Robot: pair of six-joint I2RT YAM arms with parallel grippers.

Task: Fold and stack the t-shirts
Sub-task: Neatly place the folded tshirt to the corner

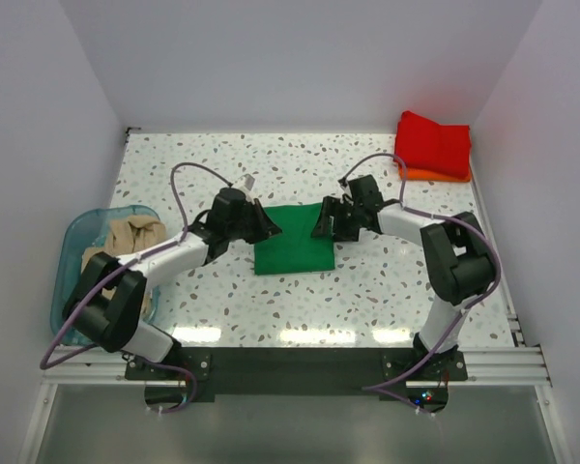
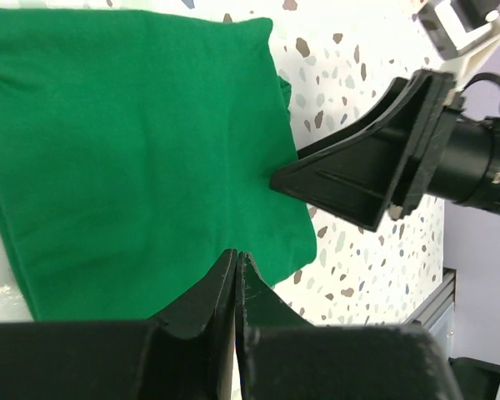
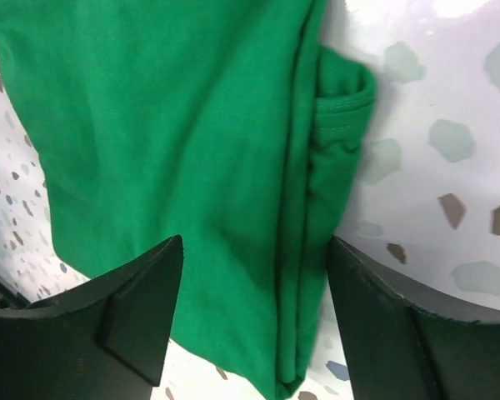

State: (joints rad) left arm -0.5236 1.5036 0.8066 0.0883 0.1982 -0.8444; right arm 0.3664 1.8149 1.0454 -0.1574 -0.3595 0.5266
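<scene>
Left pincer [image 2: 236, 260]: shut tight, its two fingers pressed together. The tips hang above the left part of the green t-shirt [image 2: 133, 142]. I cannot tell if any cloth is pinched between them.
Right pincer [image 3: 256, 250]: wide open, with nothing in it. It hangs low over the other side of the green t-shirt, and a folded edge of the shirt shows between its two fingers.
Green t-shirt: folded into a neat block, lying flat in the middle of the surface [image 1: 387, 280], between the two pincers. A bit of sleeve hem pokes out along one side.
Red t-shirt [image 1: 433, 143]: folded, in the far right corner, on top of the orange one.
Orange t-shirt [image 1: 435, 176]: under the red one; only a thin strip shows.
Beige t-shirt [image 1: 130, 237]: crumpled up inside the teal bin [image 1: 72, 242].
Teal bin: at the left edge of the surface, beside the left arm [image 1: 164, 259].
</scene>
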